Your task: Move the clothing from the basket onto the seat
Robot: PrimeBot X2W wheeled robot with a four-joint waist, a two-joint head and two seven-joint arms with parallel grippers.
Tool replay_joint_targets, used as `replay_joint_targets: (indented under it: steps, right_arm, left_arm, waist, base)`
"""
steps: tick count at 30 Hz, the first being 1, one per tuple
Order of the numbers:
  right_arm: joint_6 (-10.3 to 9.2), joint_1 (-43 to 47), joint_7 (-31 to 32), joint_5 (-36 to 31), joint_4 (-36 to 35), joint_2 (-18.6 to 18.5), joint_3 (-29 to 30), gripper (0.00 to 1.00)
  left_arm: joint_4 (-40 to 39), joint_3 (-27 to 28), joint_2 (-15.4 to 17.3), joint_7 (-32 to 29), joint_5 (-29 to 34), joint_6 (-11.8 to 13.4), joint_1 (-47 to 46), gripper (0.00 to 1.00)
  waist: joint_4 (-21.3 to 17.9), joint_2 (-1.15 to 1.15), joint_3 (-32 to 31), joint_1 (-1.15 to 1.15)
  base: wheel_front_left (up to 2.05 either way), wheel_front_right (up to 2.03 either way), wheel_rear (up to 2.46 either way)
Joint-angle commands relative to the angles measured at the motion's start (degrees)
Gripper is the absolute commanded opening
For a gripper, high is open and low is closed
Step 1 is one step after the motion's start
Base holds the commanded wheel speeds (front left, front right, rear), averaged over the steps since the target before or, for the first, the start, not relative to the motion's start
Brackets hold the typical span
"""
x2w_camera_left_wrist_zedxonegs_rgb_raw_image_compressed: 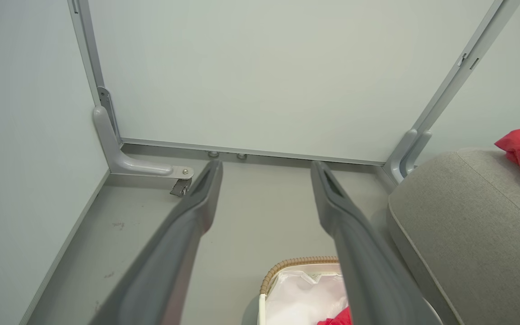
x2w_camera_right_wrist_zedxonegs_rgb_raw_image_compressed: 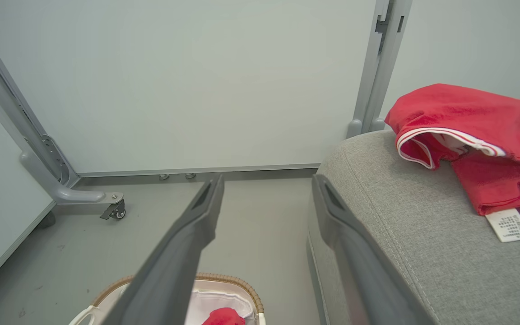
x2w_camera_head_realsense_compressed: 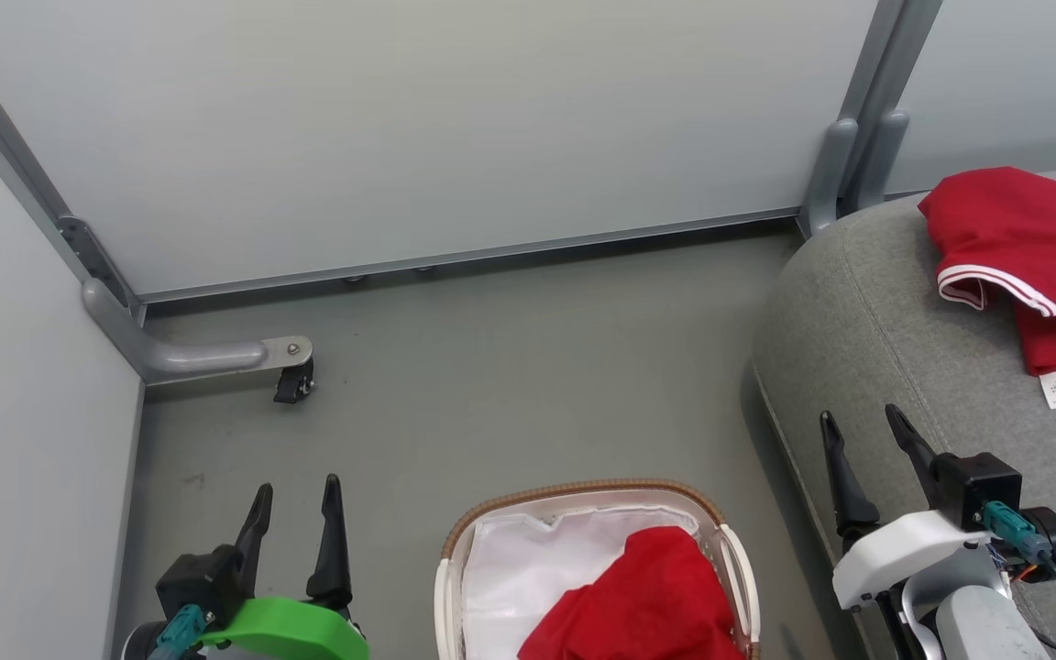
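Both claws are spread wide and hold nothing. My left claw (x2w_camera_head_realsense_compressed: 297,486) hangs above the floor (x2w_camera_head_realsense_compressed: 510,367) beside the basket (x2w_camera_head_realsense_compressed: 583,489), and my right claw (x2w_camera_head_realsense_compressed: 859,414) is at the seat (x2w_camera_head_realsense_compressed: 876,321) edge. The striped red garment (x2w_camera_head_realsense_compressed: 1014,229) lies on the seat. The plain red garment (x2w_camera_head_realsense_compressed: 647,596) sits in the basket, probably bunched, with its lower part cut off from view.

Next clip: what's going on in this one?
A two-armed robot is midway through a laundry move. The striped red garment already lies on the seat; the plain red garment is still in the basket. The left gripper and right gripper are open and empty, touching neither garment.
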State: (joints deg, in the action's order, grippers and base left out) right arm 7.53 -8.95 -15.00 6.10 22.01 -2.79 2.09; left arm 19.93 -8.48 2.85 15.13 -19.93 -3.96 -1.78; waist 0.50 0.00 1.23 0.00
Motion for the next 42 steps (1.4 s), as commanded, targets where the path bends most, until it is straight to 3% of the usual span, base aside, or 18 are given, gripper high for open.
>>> replay_joint_targets:
  steps: [1,15,26,42]
  right_arm:
    - [-0.08,0.35,-0.28,0.34,-0.09,-0.20,0.04,1.00]
    - [-0.08,-1.47,-0.28,-0.71,-1.12,-0.21,0.32,1.00]
    - [-0.08,-6.81,-0.28,-0.91,-3.82,-0.20,3.22,1.00]
    - [-0.08,-15.47,-0.28,1.76,-12.64,-0.15,3.46,1.00]
  left_arm:
    - [0.03,-0.03,0.08,0.03,0.68,-0.12,0.11,1.00]
    - [0.81,-3.49,0.07,0.03,2.69,-1.06,-3.09,1.00]
    - [8.25,-15.54,0.14,0.01,4.86,-2.56,-15.26,1.00]
    - [30.53,-35.82,0.21,-0.01,3.72,-3.51,-33.82,1.00]
  waist:
    - [-0.02,0.00,0.02,0.00]
    - [-1.10,0.00,2.63,0.00]
    - [-4.91,0.00,11.55,0.00]
    - [-14.42,0.00,32.20,0.00]
  base:
    - [0.00,0.00,0.00]
    - [0.00,0.00,0.00]
    - [0.00,0.00,0.00]
    - [0.00,0.00,0.00]
